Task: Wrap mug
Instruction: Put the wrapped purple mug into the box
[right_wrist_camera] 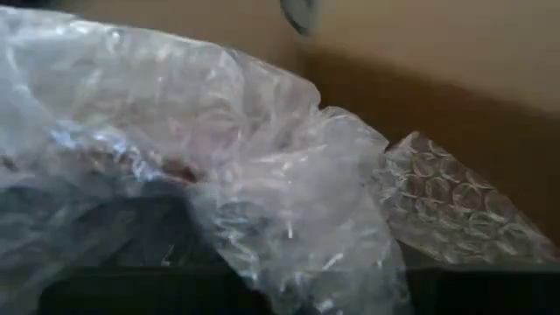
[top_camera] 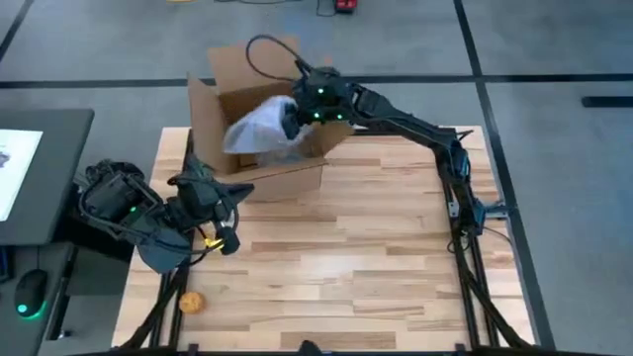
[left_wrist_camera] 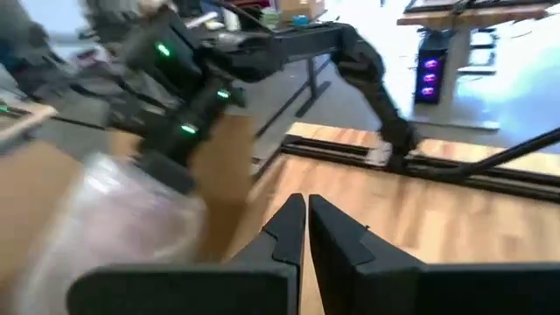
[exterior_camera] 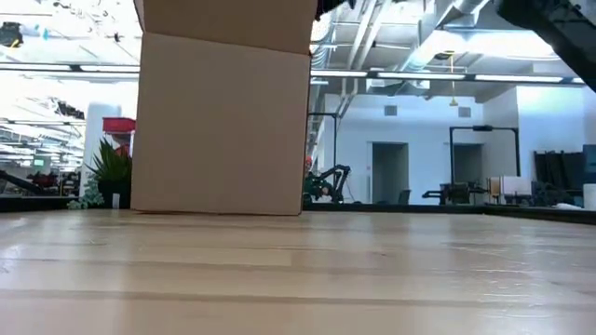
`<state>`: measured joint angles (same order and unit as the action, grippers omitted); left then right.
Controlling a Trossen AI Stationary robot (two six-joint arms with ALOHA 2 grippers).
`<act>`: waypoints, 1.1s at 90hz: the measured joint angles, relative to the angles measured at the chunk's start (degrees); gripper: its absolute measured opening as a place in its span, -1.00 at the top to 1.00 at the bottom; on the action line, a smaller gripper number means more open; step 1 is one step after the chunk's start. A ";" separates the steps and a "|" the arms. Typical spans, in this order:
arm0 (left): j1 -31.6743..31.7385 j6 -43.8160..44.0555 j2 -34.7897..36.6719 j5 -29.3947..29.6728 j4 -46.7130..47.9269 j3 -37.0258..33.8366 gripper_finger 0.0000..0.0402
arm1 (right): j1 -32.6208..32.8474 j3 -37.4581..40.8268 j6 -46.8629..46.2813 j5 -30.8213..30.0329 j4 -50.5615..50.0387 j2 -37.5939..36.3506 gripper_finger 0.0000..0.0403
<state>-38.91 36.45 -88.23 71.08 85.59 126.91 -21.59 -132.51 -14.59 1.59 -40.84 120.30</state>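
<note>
A bundle of clear bubble wrap (top_camera: 259, 127) hangs in the open top of a cardboard box (top_camera: 223, 99) at the table's far left. The mug is hidden inside the wrap. My right gripper (top_camera: 294, 117) reaches over the box's right wall from the right and is shut on the bundle. In the right wrist view the wrap (right_wrist_camera: 219, 166) fills the picture and covers the fingers. My left gripper (left_wrist_camera: 306, 229) is shut on nothing, near the table's left edge just in front of the box (top_camera: 240, 189). My right gripper holds the bubble wrap bundle at its right side (top_camera: 280, 119), coming nearly level from the table's right. The bundle hangs off the fingers into the box (left_wrist_camera: 114, 219). The wrap itself hides the fingers, so the kind of hold does not show.
The box's flaps (top_camera: 252, 61) stand open toward the far side, and its near wall (exterior_camera: 223, 121) stands upright on the wooden table (top_camera: 346, 257). A small orange thing (top_camera: 191, 302) lies near the front left corner. A loose piece of bubble wrap (right_wrist_camera: 455, 210) lies inside the box.
</note>
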 joint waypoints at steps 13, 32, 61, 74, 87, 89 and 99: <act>2.33 -0.83 0.34 4.57 -0.03 0.02 1.00 | -0.38 0.00 2.80 -0.27 -16.02 -1.82 0.84; 5.57 -2.78 0.82 8.66 0.00 0.02 1.00 | 0.09 -0.09 6.76 -0.80 -38.46 -4.23 0.84; 8.71 -4.74 2.81 9.44 0.27 0.02 1.00 | 2.42 -2.32 10.25 17.46 -48.29 -6.12 0.84; 9.25 -4.31 4.02 9.41 2.01 0.04 1.00 | 3.87 -2.32 6.28 17.81 -45.44 -6.81 0.84; 9.79 -2.87 5.20 8.97 4.39 0.07 1.00 | 4.95 -2.32 4.11 13.42 -40.59 -6.24 0.84; 9.82 -2.74 5.30 8.86 4.46 0.06 1.00 | 5.24 -2.34 4.14 12.89 -40.82 -5.81 0.84; 10.49 -2.85 5.52 8.79 4.44 0.07 1.00 | 6.13 -2.21 6.34 9.19 -43.66 -3.30 0.84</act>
<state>-28.42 33.60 -82.70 79.88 90.02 126.98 -15.47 -134.72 -8.25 10.78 -84.50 117.00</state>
